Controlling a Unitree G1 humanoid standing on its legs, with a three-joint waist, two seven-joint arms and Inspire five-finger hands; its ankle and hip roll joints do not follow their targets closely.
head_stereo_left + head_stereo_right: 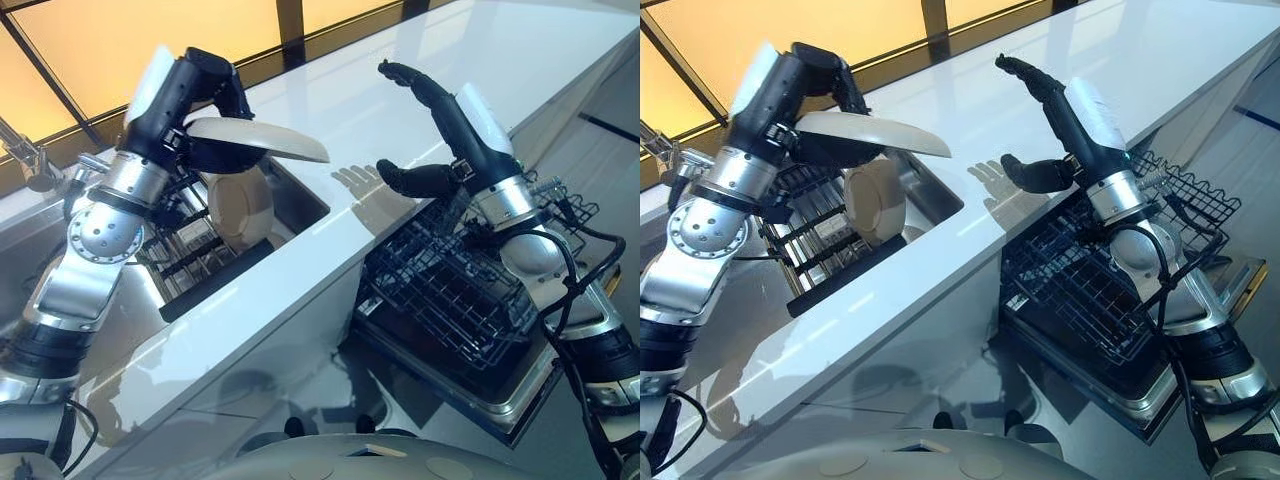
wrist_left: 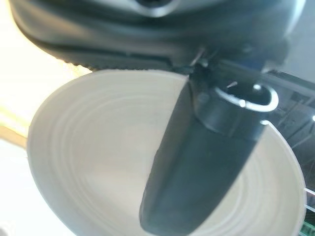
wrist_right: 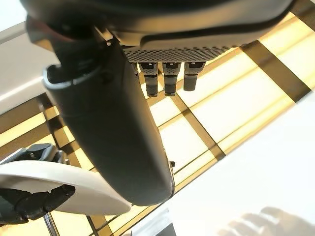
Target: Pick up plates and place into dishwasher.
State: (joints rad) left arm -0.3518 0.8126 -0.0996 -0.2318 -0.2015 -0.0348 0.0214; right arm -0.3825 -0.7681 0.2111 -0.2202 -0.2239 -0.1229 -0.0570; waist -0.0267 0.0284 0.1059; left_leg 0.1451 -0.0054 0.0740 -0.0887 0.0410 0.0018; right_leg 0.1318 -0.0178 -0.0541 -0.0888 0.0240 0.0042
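My left hand is shut on a cream plate, holding it steeply tilted in the air above the sink. In the left wrist view the thumb lies across the plate's face. A second cream plate stands on edge in the drying rack inside the sink. My right hand hovers open over the white counter, fingers spread toward the held plate, apart from it. The black wire dishwasher rack sits pulled out below the right hand.
The counter runs diagonally between the sink and the dishwasher rack. A faucet stands at the far left by the sink. Yellow-lit window panes line the back edge. The open dishwasher door lies under the rack.
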